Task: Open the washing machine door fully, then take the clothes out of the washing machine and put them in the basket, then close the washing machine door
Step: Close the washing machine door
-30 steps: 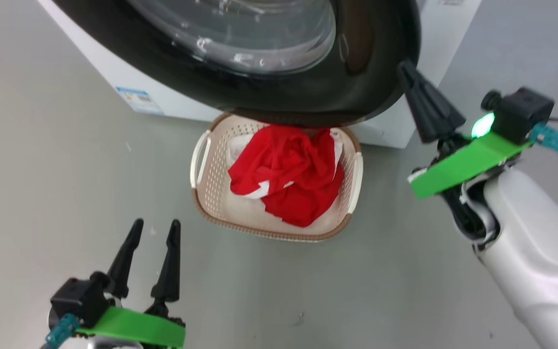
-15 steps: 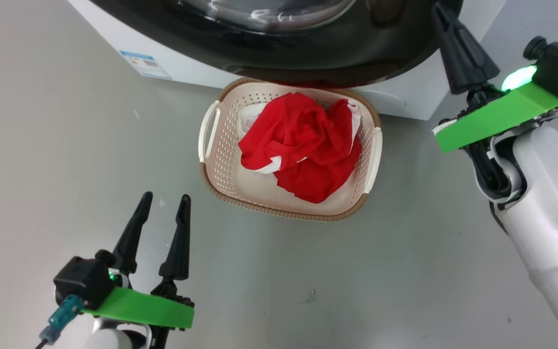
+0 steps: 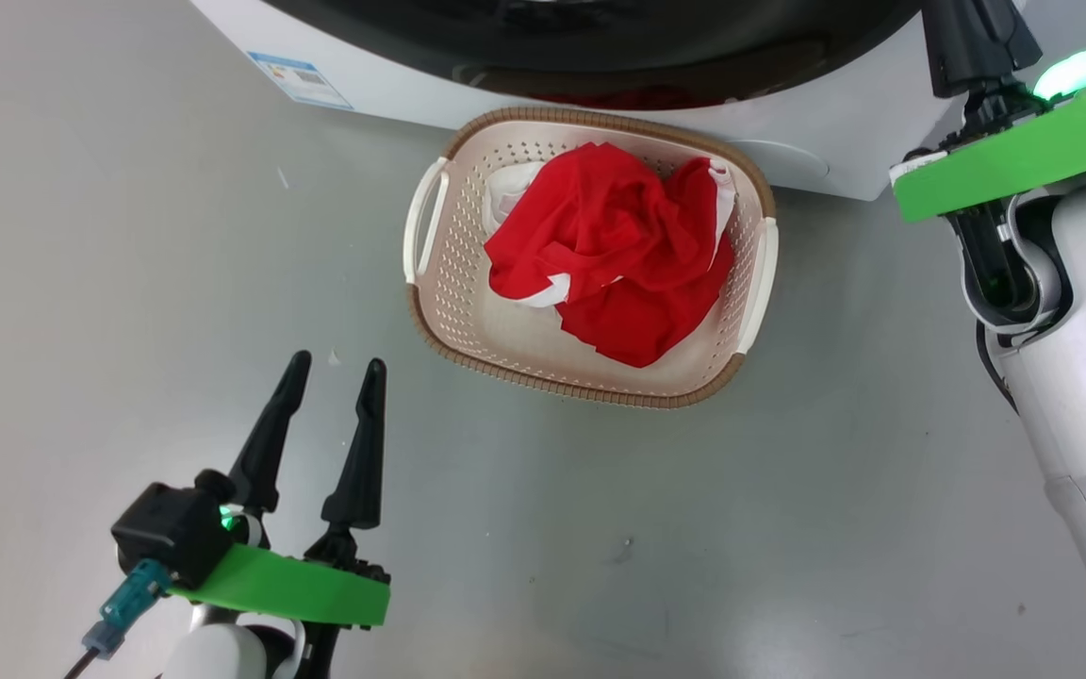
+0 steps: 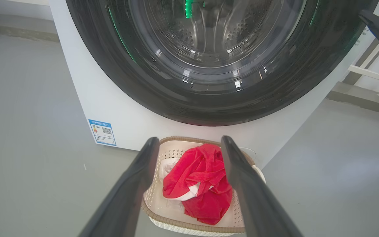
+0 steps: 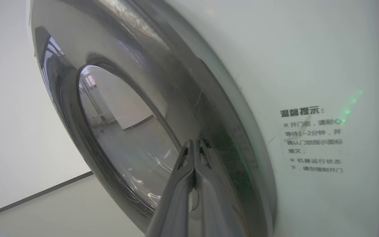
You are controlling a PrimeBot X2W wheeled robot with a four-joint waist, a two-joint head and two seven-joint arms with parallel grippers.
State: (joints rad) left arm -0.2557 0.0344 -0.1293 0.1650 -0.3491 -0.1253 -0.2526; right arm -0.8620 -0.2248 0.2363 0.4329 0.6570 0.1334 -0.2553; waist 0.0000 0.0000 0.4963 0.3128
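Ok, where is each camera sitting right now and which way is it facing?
Head view: high, looking down; basket of clothes before the washing machine; left gripper open lower left, right gripper top right.
Left wrist view: low, facing the washing machine door over the basket; left gripper open at bottom.
Right wrist view: close beside the washing machine door's rim; right gripper shut at bottom centre.
Shared: head and left wrist views both show basket and clothes.

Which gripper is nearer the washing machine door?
Right. The right gripper, shut, has its fingertips at the black rim of the washing machine door; the left gripper, open, hangs over the floor, with the basket between it and the door.
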